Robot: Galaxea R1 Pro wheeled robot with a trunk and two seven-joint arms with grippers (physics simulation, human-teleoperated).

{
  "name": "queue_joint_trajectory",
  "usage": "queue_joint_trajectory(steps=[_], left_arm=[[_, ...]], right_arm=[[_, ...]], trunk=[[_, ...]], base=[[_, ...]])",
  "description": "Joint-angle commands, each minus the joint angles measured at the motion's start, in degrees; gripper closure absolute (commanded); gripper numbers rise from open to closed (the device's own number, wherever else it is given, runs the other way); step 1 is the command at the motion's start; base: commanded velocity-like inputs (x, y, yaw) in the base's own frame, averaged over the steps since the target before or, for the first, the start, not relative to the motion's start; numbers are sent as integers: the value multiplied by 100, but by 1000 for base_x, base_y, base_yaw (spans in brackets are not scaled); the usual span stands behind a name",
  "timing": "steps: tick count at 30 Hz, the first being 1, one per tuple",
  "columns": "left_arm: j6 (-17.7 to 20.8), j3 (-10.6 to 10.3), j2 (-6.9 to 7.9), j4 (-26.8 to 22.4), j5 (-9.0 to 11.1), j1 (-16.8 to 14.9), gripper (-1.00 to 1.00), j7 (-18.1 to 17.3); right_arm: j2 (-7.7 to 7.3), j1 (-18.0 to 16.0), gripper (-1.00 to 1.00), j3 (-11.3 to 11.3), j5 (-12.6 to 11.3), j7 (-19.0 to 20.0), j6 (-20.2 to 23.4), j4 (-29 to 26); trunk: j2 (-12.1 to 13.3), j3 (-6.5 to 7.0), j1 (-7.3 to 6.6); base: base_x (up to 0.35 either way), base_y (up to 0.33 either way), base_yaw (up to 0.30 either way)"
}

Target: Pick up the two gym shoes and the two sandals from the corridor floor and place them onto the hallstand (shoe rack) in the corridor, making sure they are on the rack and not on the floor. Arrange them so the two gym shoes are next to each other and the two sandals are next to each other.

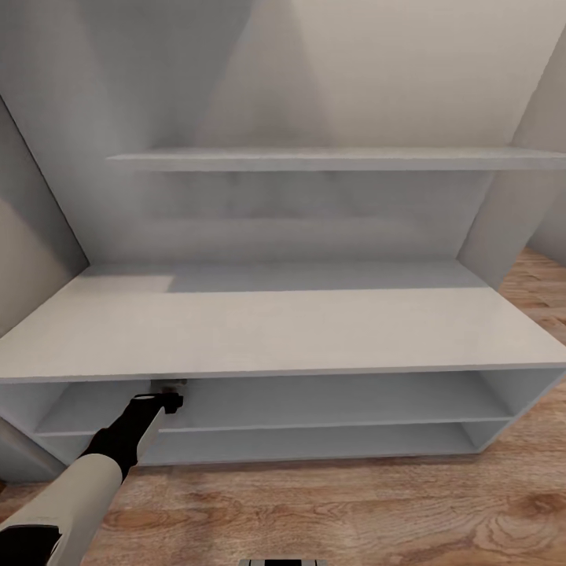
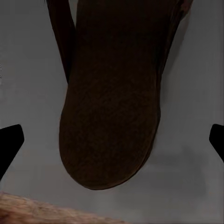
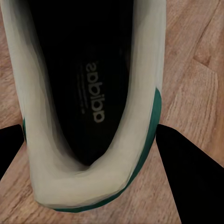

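A dark brown sandal (image 2: 112,93) lies on a grey shelf surface of the hallstand (image 1: 267,330). It sits between the wide-apart fingers of my open left gripper (image 2: 112,140), and neither fingertip touches it. In the head view my left arm (image 1: 126,440) reaches in under the bench top, at the upper of the two low shelves. My right gripper (image 3: 89,133) is shut on the heel of a white gym shoe (image 3: 93,93) with a teal-green sole, held over the wood floor (image 3: 196,70). The other shoe and other sandal are out of view.
The hallstand's bench top spans the head view, with a long wall shelf (image 1: 330,159) above it and two low open shelves (image 1: 330,409) below. Plank floor (image 1: 354,511) lies in front. Grey side walls close in at left and right.
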Motion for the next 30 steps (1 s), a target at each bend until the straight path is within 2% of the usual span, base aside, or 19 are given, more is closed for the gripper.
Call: queue_joint_trajectory(steps=[1, 8, 25, 28, 30], left_arm=[[25, -26, 5, -12, 39, 0, -100, 36], [-17, -19, 5, -12, 31, 14, -100, 38], [-67, -4, -23, -16, 62, 24, -100, -9], [-112, -2, -50, -18, 65, 77, -100, -23], [-260, -2, -73, -28, 66, 241, -100, -49]], right_arm=[[0, -4, 100, -6, -9, -6, -10, -1], [0, 0, 100, -6, -9, -6, -10, -2], [0, 0, 100, -6, -9, -5, -10, -2], [4, -1, 100, -6, -9, -6, -10, -2], [7, -2, 100, -6, -9, -4, -10, -2]], trunk=[[-2, -5, -1], [-2, -5, -1], [-2, -5, -1], [-2, -5, -1], [-2, -5, -1]], base=[[0, 0, 0], [-107, 0, 0], [-326, 0, 0], [-336, 0, 0], [-336, 0, 0]])
